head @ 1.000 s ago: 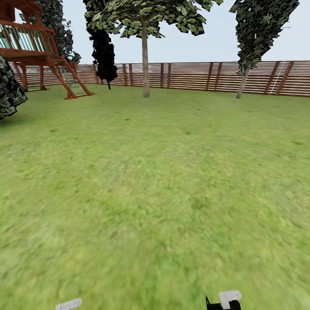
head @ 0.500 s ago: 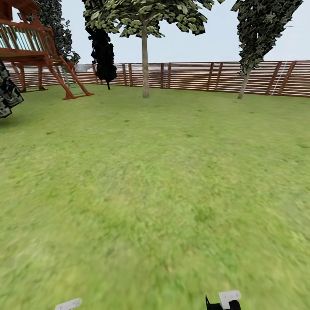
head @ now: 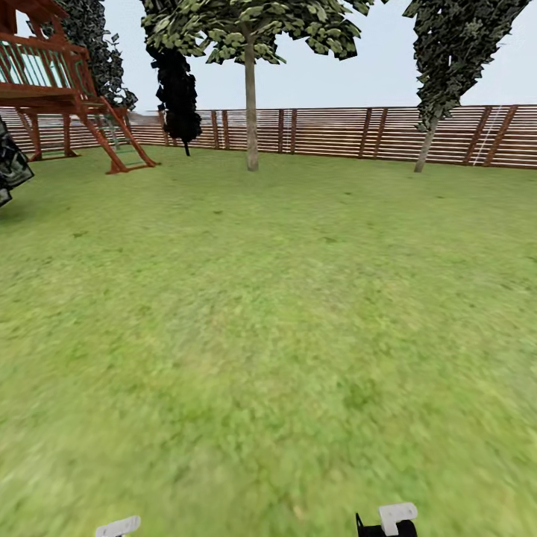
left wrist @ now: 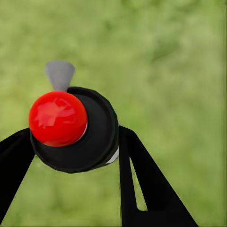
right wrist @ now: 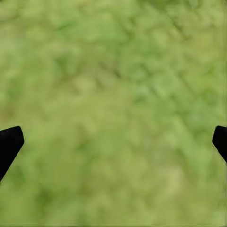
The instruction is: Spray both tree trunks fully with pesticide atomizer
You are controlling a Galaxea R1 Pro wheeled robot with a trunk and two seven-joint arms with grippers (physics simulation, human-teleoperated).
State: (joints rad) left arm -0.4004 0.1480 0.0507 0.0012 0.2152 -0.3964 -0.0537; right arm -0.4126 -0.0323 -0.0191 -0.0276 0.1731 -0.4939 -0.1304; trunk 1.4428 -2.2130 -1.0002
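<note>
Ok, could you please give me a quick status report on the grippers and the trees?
Left gripper shut on pesticide atomizer; right gripper open, empty. Two trees by the fence: one trunk ahead, another to the right. Open lawn between.

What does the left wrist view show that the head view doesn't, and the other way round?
Left wrist view alone: the pesticide atomizer, black with a red top, clamped between the left gripper fingers. Head view alone: a pale tree trunk ahead by the fence, a second leaning trunk to the right, the play tower at left, and the right gripper at the bottom edge. Both: the lawn.
</note>
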